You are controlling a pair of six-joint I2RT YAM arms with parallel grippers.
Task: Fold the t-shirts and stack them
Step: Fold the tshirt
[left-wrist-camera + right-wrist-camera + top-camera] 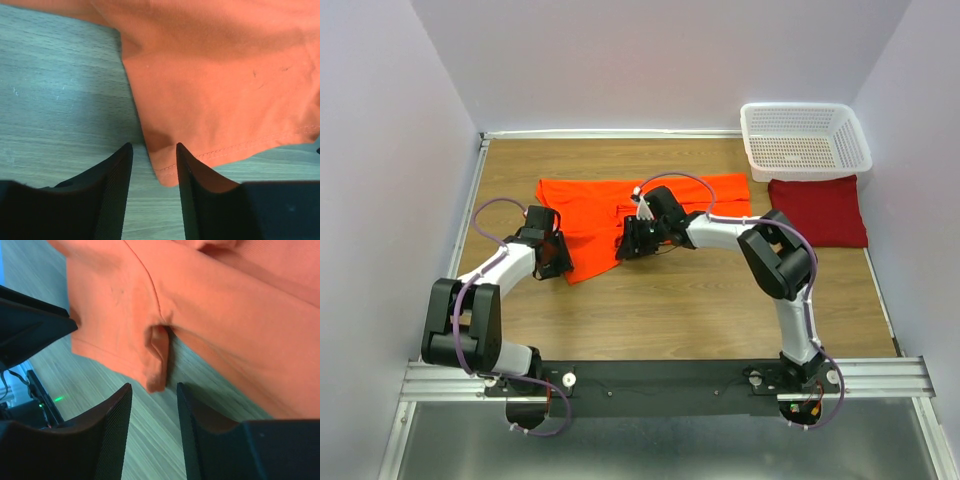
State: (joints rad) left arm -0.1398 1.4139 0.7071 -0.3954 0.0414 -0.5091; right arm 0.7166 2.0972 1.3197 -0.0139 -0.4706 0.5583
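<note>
Our left gripper [154, 150] sits low over the wooden counter [670, 300], jaws released, at the hem corner of the bright orange cloth t-shirt [590, 200]. Our right gripper [154, 390], jaws released, faces a sleeve fold. The folded dark red t-shirt [817, 210] lies far right, beside the white plastic mesh basket [800, 105].

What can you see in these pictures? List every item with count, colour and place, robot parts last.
table: one, brown wood, under everything.
basket: one, white mesh, far right corner.
orange t-shirt: one, bright orange, spread rumpled, centre-left of the table.
maroon t-shirt: one, dark red, folded, just in front of the basket.
left gripper: one, black, open, astride the orange t-shirt's hem corner.
right gripper: one, black, open, facing a puckered fold of the orange t-shirt.
</note>
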